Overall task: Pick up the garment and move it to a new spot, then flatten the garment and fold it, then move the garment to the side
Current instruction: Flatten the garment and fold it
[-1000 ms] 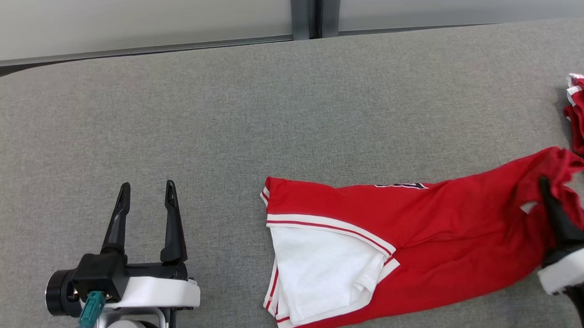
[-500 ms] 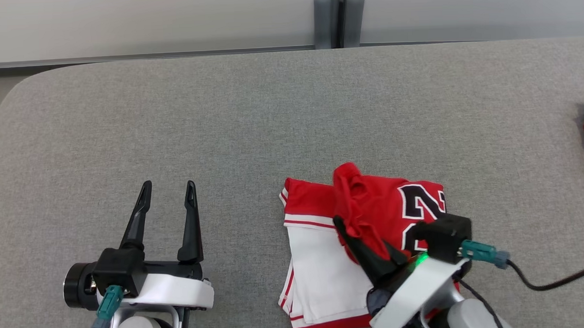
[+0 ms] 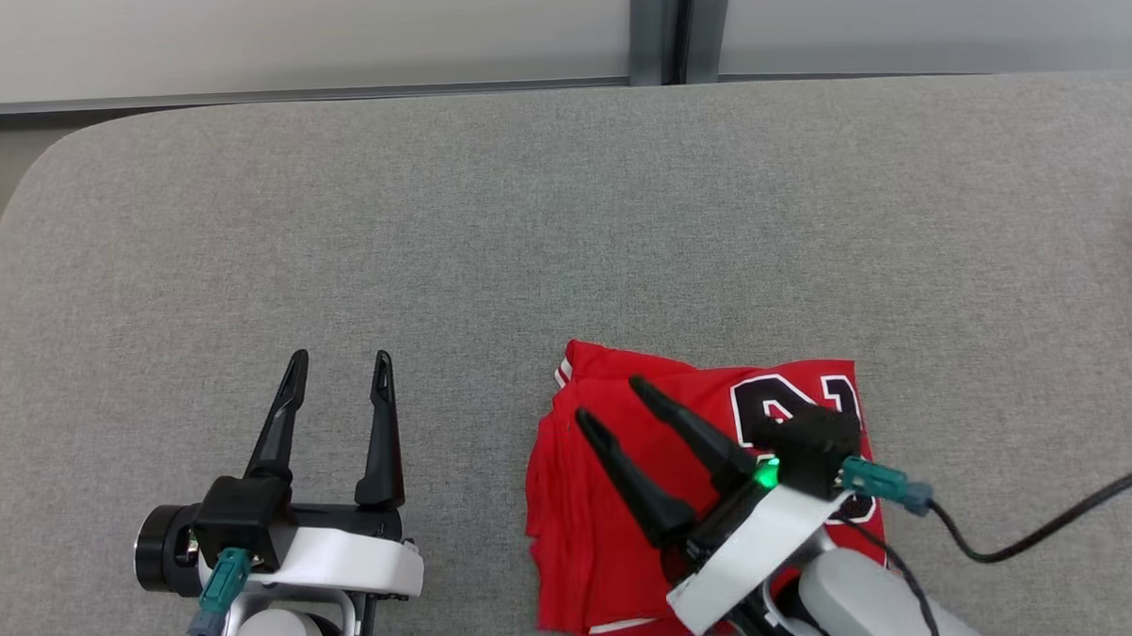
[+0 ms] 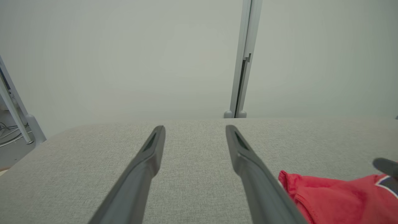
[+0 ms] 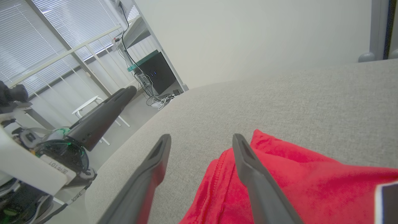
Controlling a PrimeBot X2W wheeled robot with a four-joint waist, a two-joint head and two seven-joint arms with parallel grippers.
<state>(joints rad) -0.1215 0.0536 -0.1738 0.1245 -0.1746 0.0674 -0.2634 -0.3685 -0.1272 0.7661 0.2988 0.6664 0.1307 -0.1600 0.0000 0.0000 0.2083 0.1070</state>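
The right gripper (image 3: 614, 403) has its two long dark fingers spread apart with nothing between them. It lies over the left part of the garment (image 3: 574, 534), and whether the tips touch the cloth cannot be told. The left gripper (image 3: 340, 358) is likewise spread and empty, over bare surface well to the garment's left. The garment sits folded into a rough rectangle near the front edge of the table (image 3: 525, 216), slightly right of centre. The head view gives its top face: soft matte red knit with rumpled layered edges on the left, a black number outlined in white (image 3: 795, 404), a small green light (image 3: 769, 473) on the wrist and a black cable (image 3: 1054, 536) trailing right. The right wrist view looks along the cloth's stitched hem (image 5: 217, 168) and adds window blinds (image 5: 46, 40), a white stool (image 5: 87, 105) and a black cabinet (image 5: 158, 73). The left wrist view shows the garment's rounded fold (image 4: 335, 199) low at the right, the table's coarse grey weave and a pale wall with a grey post (image 4: 242, 62).
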